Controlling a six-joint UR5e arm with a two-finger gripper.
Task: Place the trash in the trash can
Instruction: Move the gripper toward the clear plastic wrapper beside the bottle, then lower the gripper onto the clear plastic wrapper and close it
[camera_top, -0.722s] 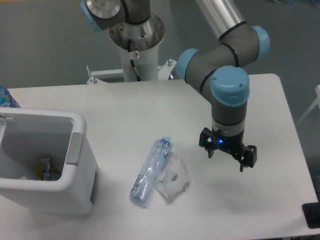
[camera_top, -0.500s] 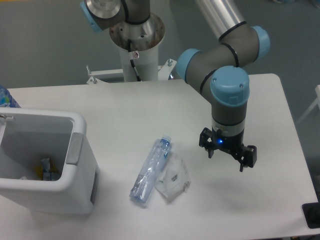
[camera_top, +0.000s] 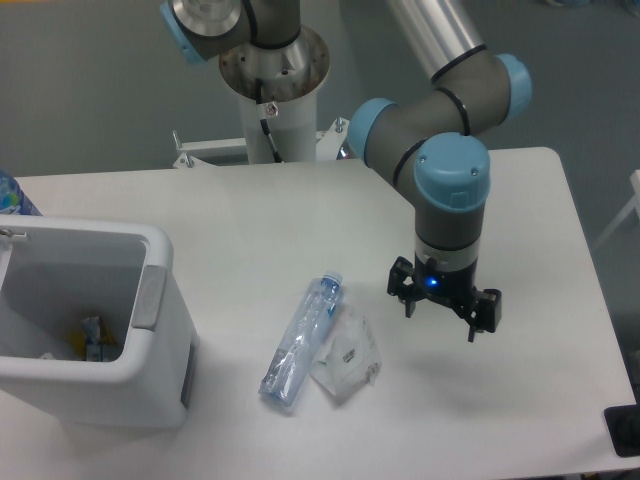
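Two pieces of trash lie touching at lower centre: a crushed plastic bottle (camera_top: 301, 343) and a crumpled clear plastic bag. Grabbing one may drag the other, or the slick bottle could squirt free. Right of them, the end effector (camera_top: 440, 308) hovers spread and empty. The trash can (camera_top: 150, 262) stands lower left on the white bench (camera_top: 250, 220), over grey flooring.

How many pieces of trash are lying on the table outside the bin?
2: the bottle left of the jaws, and the plastic bag touching its right side. More scraps lie inside the bin.
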